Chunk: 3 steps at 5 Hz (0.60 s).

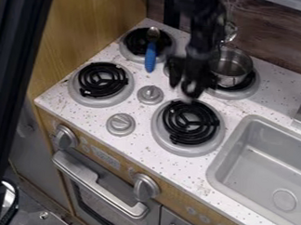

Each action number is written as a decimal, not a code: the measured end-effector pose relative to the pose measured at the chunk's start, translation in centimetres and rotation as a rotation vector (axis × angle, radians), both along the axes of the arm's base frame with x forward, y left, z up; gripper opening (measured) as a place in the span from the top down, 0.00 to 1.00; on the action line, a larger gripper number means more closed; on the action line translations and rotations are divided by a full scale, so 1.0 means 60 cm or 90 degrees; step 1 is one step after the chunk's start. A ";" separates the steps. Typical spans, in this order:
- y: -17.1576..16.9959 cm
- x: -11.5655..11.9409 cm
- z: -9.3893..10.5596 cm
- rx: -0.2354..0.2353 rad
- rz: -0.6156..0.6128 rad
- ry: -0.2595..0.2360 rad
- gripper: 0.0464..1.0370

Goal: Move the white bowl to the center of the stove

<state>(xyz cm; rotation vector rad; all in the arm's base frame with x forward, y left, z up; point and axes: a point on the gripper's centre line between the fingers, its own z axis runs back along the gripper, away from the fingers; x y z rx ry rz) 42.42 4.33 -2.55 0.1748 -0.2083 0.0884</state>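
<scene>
The black gripper [184,85] hangs over the middle of the toy stove [136,153], blurry and dark. A spoon [150,57] with a blue handle lies on the back left burner [128,52], and its handle pokes out past the black rings. A shiny metal pot [231,70] sits on the back right burner [247,90]. Two grey knobs [150,94] stick up between the burners and near the front. Beside the front right burner [188,146] is a grey sink [263,160] with a round drain [284,200]

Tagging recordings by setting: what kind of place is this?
It looks like a toy kitchen: coil burners in a speckled countertop, a sink basin beside them, and an oven handle below.
</scene>
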 end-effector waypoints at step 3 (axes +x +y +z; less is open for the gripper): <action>0.140 0.041 -0.062 0.024 0.100 0.085 0.33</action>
